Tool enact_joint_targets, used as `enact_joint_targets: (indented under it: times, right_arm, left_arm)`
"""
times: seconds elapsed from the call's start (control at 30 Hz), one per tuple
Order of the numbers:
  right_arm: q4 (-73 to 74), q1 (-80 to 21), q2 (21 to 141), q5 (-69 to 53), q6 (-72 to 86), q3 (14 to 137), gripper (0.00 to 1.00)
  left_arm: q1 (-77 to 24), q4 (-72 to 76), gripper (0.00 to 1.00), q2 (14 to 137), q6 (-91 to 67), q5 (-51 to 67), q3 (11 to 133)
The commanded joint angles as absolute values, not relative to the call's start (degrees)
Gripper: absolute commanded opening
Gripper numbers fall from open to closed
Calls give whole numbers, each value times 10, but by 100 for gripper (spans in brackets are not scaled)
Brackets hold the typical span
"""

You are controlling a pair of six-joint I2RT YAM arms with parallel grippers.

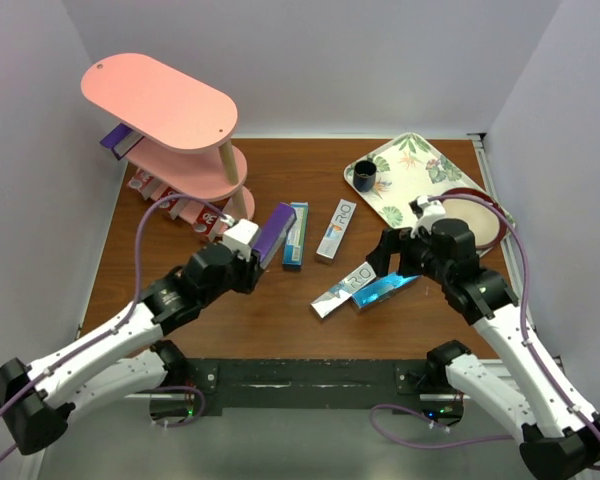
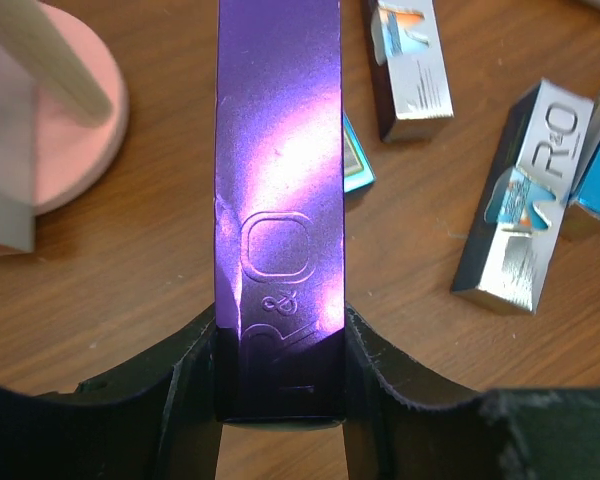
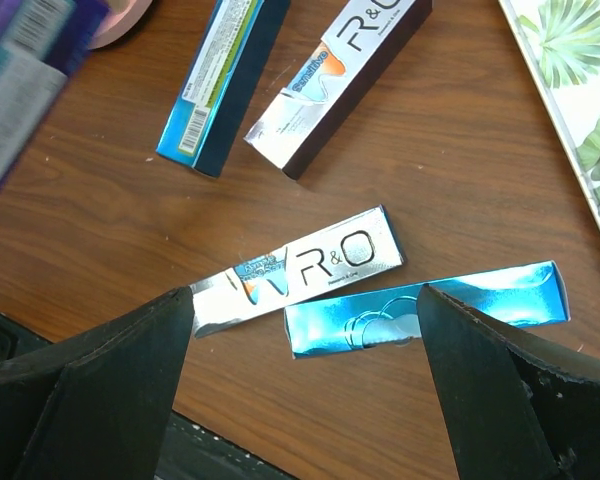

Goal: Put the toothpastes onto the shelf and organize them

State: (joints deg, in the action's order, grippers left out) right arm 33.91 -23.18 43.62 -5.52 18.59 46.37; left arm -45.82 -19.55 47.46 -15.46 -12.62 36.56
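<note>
Red cartons (image 1: 202, 214) — partly under the pink shelf (image 1: 160, 100)

Robot lab cell, not a home: plain white panels (image 1: 310, 60) boxed the wooden desk (image 1: 280, 315) at 9, 12 and 3 o'clock. Left arm (image 1: 110, 345) and right arm (image 1: 520, 350) were bolted to a black rail (image 1: 310, 380) at 6 o'clock, with purple cables (image 1: 140, 235).

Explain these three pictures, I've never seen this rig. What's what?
Two robot arms are bolted to a black rail at the front of a wooden table. The wide picture looks down from above and behind them; the other two come from a camera on each wrist. The left arm has its jaws shut on a purple carton of toothpaste, near the pink shelf. The right arm hangs with jaws open and empty over a silver carton and a blue carton. A teal carton and a second silver carton lie mid-table; a leaf tray sits far right.
</note>
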Motion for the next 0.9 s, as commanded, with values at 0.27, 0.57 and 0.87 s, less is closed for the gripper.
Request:
enact_joint_targets:
  times: [0.27, 0.57, 0.87]
  right_arm:
    - [359, -229, 403, -41, 165, 479, 98]
    - [374, -229, 399, -29, 152, 489, 99]
    - [367, -229, 400, -40, 145, 485, 99]
  left_arm:
    - [-353, -322, 12, 420, -90, -186, 494]
    - [-313, -393, 12, 446, -49, -236, 572]
    - [-209, -366, 9, 494, 29, -192, 601]
